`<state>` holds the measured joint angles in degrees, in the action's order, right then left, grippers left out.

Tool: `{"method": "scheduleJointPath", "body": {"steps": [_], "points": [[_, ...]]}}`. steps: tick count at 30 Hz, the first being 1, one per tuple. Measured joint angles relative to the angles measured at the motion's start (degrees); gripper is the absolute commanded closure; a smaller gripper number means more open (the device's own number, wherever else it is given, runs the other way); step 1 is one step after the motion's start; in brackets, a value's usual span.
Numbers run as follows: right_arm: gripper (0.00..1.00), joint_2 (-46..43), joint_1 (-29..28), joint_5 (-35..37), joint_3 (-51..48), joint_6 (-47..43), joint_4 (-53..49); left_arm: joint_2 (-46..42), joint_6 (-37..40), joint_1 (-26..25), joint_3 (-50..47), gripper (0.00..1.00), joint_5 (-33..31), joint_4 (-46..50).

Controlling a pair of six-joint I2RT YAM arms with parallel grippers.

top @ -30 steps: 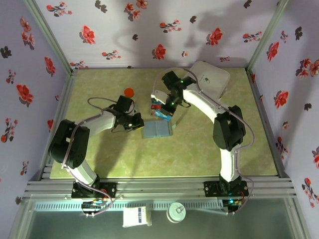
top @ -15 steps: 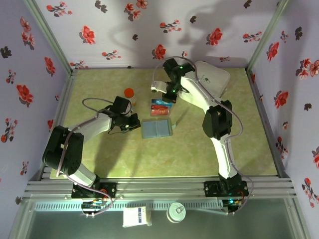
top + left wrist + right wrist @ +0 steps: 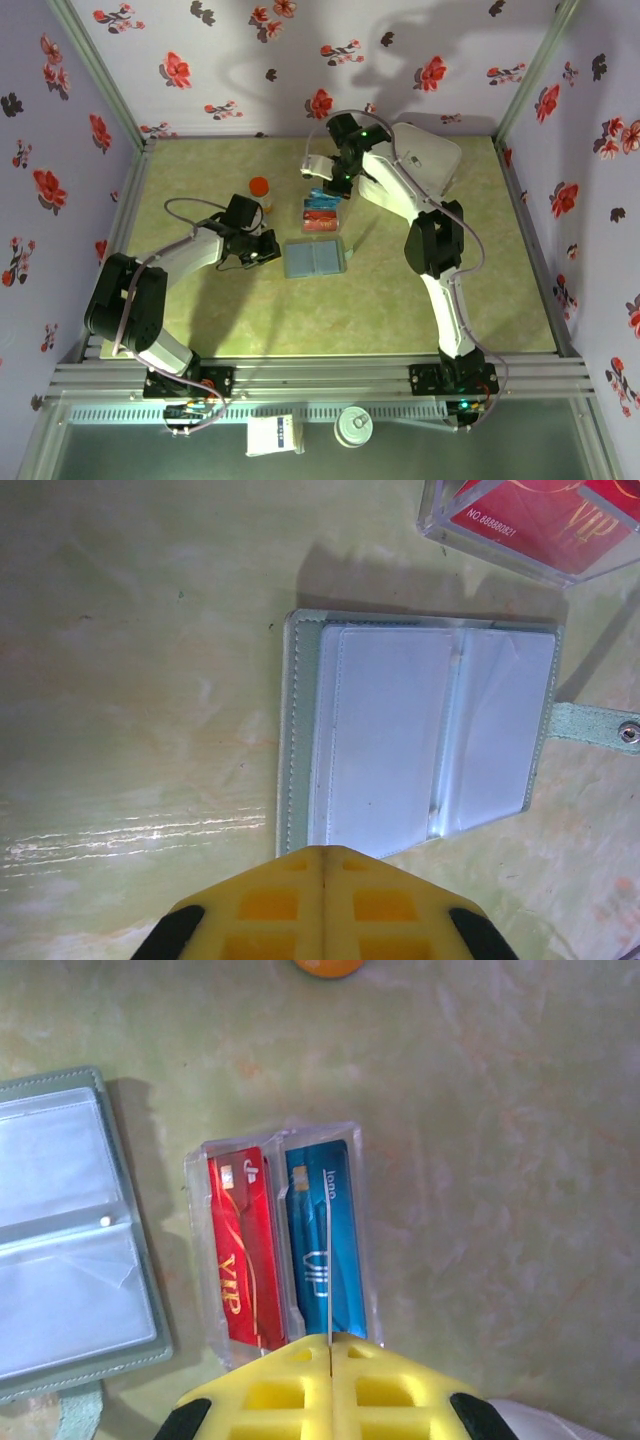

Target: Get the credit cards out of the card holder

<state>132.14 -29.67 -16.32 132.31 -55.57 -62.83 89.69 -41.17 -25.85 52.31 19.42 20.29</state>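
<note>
Since a second ago, the right gripper (image 3: 318, 172) has been drawn toward the far side of the table (image 3: 200, 310). The left gripper (image 3: 266, 248) has been pulled slightly back to the left, away from the card holder (image 3: 315, 258).

- Card holder: laid open and flat near the table's middle, just on the near side of the clear box. In the left wrist view its clear pockets (image 3: 430, 740) look empty. Its snap strap (image 3: 595, 725) is folded out to one side.
- Clear box: a red credit card (image 3: 240, 1255) and a blue credit card (image 3: 345, 1250) are seen lying side by side inside it.
- Right gripper: fingers pressed together, hanging above the blue card. A thin pale sliver (image 3: 328, 1260) projects edge-on from between the fingertips. Whether it is a card cannot be told.
- Left gripper: fingers pressed together with nothing between them (image 3: 322, 865), held just beside the holder's left edge, not touching it.
- Also noted: a small orange round object (image 3: 259, 186) left of the box, and a large white case (image 3: 432, 160) at the far right.
</note>
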Motion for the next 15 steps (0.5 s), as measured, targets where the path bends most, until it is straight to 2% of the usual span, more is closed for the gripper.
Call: {"method": "scheduleJointPath", "body": {"steps": [11,15], "points": [[0.98,3.65,-0.61,-0.42,0.52,-0.17,3.74,0.00,0.00,0.00,0.00,1.00,0.00,0.00],[0.90,4.70,-0.72,-0.39,0.52,-0.17,3.76,0.00,0.00,0.00,-0.44,1.00,0.00,0.00]]}}
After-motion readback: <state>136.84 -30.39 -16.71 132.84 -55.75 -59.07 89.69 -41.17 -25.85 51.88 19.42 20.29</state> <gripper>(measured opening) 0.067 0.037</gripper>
